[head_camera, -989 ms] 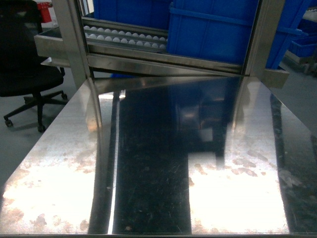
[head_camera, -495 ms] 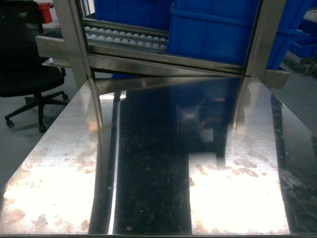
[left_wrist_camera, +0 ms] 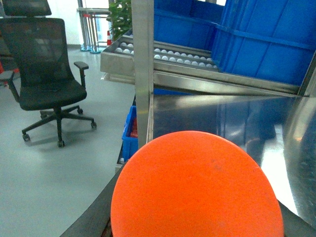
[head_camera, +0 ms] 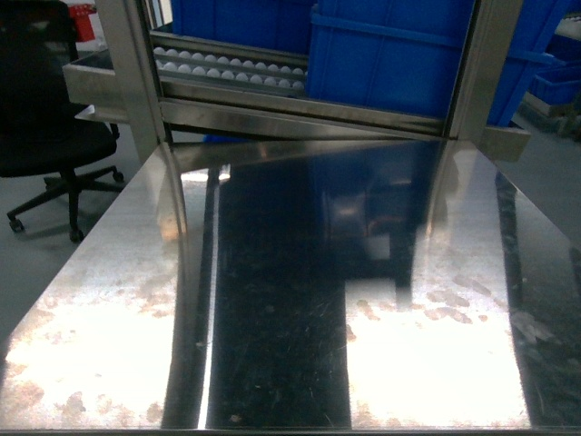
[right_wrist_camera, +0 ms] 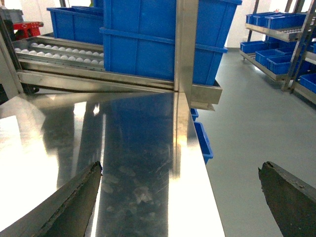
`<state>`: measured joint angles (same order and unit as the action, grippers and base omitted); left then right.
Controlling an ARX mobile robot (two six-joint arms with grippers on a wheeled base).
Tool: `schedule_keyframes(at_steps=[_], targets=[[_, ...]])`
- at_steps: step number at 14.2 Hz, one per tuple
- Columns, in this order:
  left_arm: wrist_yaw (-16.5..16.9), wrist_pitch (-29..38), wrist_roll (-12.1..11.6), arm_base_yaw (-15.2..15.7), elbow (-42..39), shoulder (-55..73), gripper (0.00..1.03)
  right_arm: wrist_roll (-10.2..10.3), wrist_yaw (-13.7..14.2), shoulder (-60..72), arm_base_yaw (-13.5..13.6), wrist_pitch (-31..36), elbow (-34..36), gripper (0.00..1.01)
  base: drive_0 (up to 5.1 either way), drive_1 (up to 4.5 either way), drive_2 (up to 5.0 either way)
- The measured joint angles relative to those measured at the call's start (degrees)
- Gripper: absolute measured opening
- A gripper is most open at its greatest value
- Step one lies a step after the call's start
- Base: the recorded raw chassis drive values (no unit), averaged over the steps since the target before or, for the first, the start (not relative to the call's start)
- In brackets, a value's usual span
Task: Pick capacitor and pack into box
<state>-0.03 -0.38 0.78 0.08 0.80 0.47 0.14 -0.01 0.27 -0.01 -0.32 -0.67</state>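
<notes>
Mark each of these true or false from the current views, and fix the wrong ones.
1. The shiny steel table has a pink lidded tub on it. False: no tub or capacitor shows in any view.
2. Large blue plastic bins sit on the roller rack behind the table. True.
3. A black office chair stands on the floor to the left. True.
4. The right gripper is shut. False: its dark fingers stand wide apart with nothing between them.
5. An orange rounded shape fills the bottom of the left wrist view. True.
</notes>
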Motion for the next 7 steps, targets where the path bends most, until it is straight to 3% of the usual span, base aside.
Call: schedule_keyframes(at_steps=[7], targets=[[0.0,0.0,0.0,0.0,0.0,0.0,0.44,0.0,0.0,0.0,0.0,0.0,0.0,0.98,0.0,0.0,0.0]])
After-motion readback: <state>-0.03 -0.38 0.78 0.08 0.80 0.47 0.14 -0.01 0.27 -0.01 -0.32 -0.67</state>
